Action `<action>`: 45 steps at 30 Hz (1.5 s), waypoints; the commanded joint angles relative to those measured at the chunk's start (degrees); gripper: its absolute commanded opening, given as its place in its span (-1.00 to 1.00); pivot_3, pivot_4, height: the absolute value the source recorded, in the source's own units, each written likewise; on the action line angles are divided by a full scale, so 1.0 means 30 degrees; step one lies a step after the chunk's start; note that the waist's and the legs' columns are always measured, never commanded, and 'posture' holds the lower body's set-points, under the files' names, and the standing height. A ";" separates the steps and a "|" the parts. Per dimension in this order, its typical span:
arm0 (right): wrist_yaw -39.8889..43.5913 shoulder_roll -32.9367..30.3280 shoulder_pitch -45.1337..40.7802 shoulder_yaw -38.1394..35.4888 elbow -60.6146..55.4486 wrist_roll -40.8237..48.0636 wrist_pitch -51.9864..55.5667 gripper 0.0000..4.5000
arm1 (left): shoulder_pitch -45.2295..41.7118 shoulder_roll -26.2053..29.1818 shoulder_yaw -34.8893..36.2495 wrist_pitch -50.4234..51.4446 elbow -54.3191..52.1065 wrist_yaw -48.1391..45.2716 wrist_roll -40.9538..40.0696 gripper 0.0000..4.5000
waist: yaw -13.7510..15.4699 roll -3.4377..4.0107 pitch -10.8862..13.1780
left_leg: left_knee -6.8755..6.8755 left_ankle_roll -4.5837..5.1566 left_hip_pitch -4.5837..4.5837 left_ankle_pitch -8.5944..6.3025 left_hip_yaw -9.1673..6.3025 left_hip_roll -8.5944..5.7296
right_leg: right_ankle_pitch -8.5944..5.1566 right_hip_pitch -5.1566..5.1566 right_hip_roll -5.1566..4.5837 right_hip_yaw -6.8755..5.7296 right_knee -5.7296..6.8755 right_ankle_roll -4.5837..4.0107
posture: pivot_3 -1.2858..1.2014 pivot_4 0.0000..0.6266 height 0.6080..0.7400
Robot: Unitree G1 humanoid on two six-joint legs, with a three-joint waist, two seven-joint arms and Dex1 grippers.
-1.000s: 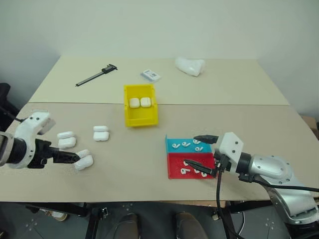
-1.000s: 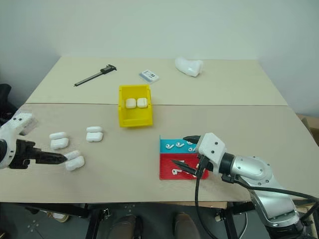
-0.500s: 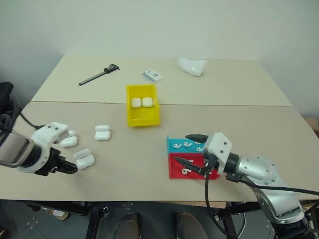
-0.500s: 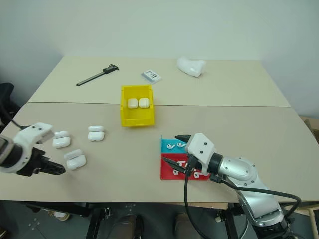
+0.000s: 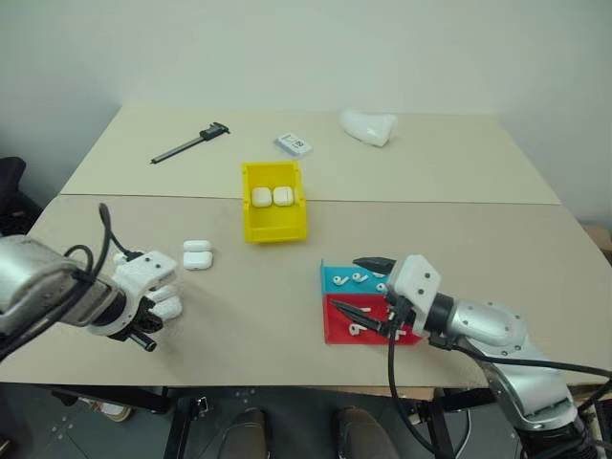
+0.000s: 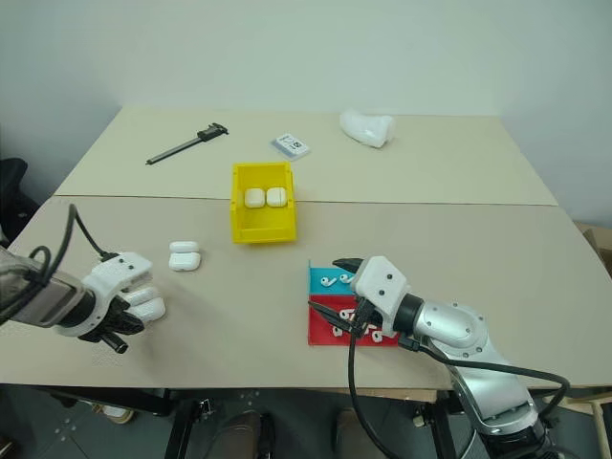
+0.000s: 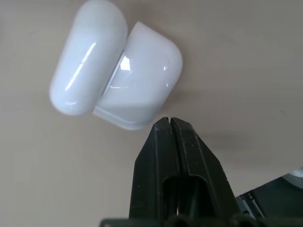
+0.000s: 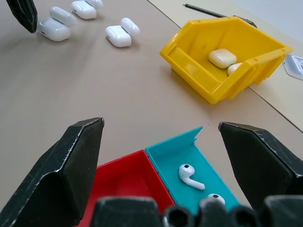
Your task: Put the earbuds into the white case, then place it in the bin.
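White case, nearest left gripper: open white case [image 7: 116, 78] lying flat on the table [image 5: 430, 182] at the near left, lid swung out beside the body; long axes of the two halves roughly parallel.
Left gripper: left gripper [image 7: 171, 124] pointing steeply down, fingers pressed together, tips just beside the case edge, nothing between them.
Right gripper: right gripper [image 5: 359, 287] roughly level, pointing left, jaws wide apart over the red tray [image 5: 337, 320] and blue tray [image 5: 335, 280], empty.
Earbuds: earbuds [image 8: 191, 176] lying in the trays.
Bin: yellow bin [image 5: 273, 225] mid-table, two closed cases [image 5: 271, 196] inside, side by side.
Left wrist view: glossy lid and hinge detail.
Other cases: another open one [image 5: 197, 254] left of the bin.
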 commanded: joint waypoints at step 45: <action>-0.0461 0.0620 -0.0839 0.0421 -0.1070 -0.0051 0.0220 1.00 | -0.5900 -0.1990 -0.4208 -1.2065 0.9460 -1.9746 1.7068 0.98 | 0.0016 -0.0001 -0.0001 | 0.0035 0.0014 -0.0024 0.0003 -0.0010 0.0014 | -0.0006 0.0007 0.0030 -0.0019 0.0012 0.0009 | 0.03 -0.52 1.00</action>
